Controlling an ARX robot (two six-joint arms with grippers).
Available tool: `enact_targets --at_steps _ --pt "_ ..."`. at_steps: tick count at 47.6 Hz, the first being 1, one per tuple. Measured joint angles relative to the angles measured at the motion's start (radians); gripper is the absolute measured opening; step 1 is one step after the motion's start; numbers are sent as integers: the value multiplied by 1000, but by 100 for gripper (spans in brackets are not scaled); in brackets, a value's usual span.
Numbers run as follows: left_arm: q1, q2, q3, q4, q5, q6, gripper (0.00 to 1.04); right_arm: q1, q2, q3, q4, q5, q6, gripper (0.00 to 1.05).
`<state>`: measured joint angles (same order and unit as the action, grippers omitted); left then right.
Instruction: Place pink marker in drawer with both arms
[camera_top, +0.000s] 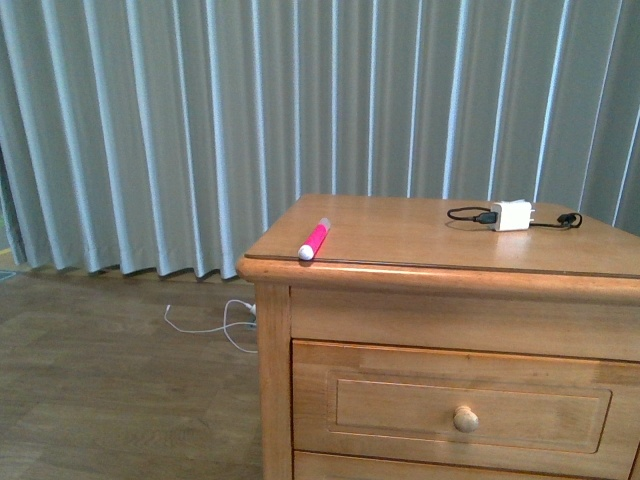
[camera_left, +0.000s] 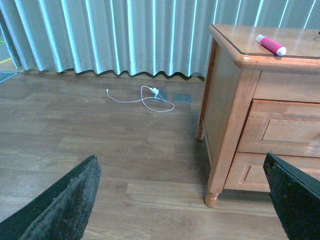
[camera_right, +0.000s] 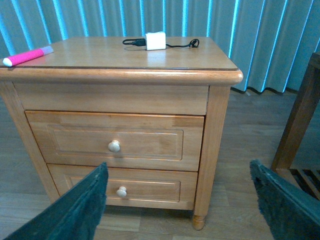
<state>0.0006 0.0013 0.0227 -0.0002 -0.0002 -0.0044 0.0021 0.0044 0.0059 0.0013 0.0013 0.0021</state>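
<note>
Clearance over cabinet top (camera_top: 400, 236)
Bare wood is lying open mid-frame between the pink marker (camera_top: 314, 240), centre-left, and the white charger (camera_top: 513, 216), upper right; the knob (camera_top: 466, 419) of the shut drawer (camera_top: 390, 400) is standing exposed below.

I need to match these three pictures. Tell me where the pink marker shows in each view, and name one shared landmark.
Front view: the pink marker lies at the front left corner of the cabinet top, white end forward.
Left wrist view: pink marker on the cabinet top near its corner.
Right wrist view: pink marker at the top's front corner, away from the charger.
Shared landmark: that rounded cabinet corner.
</note>
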Motion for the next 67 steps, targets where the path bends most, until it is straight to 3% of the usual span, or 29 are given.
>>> enact_targets --at_steps 2,31,36,39,44,53,57,67 --pt "0 0 0 0 0 0 99 0 0 0 0 0 2 98" --pt "0 0 0 0 0 0 99 0 0 0 0 0 1 96" --pt "0 0 0 0 0 0 99 67 74 51 -159 151 76 96" --pt "0 0 0 0 0 0 99 103 118 54 -164 178 107 96" --pt "0 0 0 0 0 0 99 146 245 94 -89 188 147 96" --pt "0 0 0 0 0 0 99 195 627 172 178 229 215 96" --pt "0 0 0 0 0 0 99 238 901 260 290 269 259 96" --pt "0 0 0 0 0 0 99 308 1420 536 405 300 332 96"
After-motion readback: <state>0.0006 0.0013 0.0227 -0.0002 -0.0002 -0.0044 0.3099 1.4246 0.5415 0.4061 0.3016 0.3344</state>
